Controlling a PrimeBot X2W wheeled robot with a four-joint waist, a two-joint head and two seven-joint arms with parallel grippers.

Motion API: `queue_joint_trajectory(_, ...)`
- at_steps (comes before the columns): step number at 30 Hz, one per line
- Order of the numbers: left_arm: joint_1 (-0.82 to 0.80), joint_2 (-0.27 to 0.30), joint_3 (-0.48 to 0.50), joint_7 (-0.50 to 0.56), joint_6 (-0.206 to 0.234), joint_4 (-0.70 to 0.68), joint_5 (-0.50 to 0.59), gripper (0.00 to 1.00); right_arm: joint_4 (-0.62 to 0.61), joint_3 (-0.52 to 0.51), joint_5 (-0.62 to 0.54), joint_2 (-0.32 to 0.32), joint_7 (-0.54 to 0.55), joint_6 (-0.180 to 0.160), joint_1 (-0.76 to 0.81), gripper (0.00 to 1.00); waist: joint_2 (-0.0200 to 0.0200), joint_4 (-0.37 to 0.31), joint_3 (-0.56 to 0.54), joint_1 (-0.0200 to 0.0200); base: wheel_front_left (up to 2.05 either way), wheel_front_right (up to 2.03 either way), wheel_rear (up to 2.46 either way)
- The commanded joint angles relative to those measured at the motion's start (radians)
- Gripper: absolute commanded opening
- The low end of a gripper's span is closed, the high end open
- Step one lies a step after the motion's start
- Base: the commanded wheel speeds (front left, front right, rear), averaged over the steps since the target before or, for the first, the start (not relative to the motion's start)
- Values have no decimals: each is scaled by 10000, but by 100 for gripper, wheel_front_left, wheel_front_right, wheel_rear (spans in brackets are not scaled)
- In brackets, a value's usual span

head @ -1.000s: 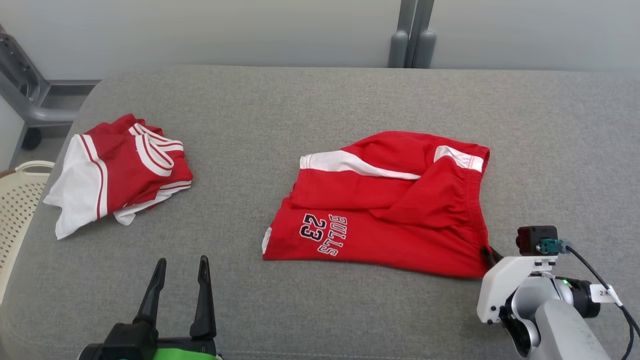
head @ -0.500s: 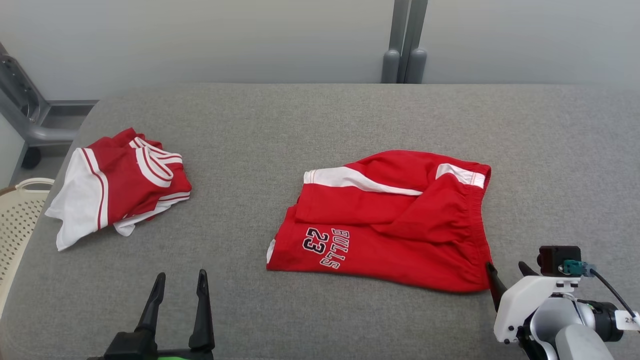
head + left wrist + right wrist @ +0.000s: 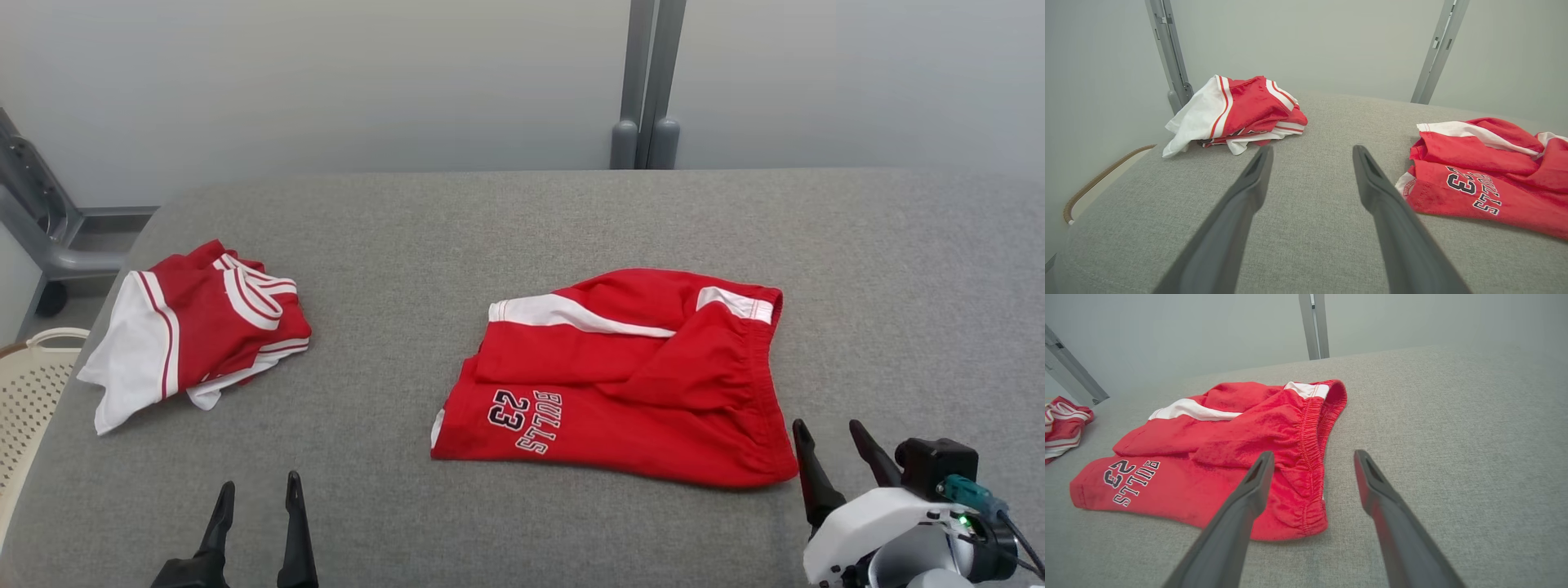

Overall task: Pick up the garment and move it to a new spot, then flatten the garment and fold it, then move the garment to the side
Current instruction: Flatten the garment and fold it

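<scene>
Both the left gripper and right gripper stood open and empty, and pinching just one layer of the rumpled shorts risked bunching them.

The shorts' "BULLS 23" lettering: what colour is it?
Dark lettering with a white outline, on red shorts; clearest in the left wrist view.

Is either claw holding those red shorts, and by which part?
Nothing is held: left gripper and right gripper both stand open; the red fabric shorts lie free.
</scene>
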Motion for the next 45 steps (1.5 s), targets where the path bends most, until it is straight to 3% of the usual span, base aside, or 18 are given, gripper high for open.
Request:
queue_joint_trajectory(1,-102,98,81,-1,46,171,-10,100,-109,170,-3,-11,-315,-7,199,100,-1,-57,-137,0,0,0,0)
queue_joint_trajectory(7,202,219,64,38,126,251,37,100,-285,493,-22,-10,-1049,-7,598,100,-1,-60,-424,0,0,0,0)
queue_joint_trajectory(18,26,1027,-469,10,-729,483,221,100,-502,1168,-80,-14,-1348,-7,991,100,-1,-139,-570,0,0,0,0)
queue_joint_trajectory(37,-203,1081,-660,199,-555,700,36,100,-455,1237,25,-14,-1233,-7,773,100,-1,-325,-367,0,0,0,0)
queue_joint_trajectory(45,-446,1136,-960,336,-758,475,-21,100,-397,1122,47,-15,-864,-7,641,100,-1,-334,-221,0,0,0,0)
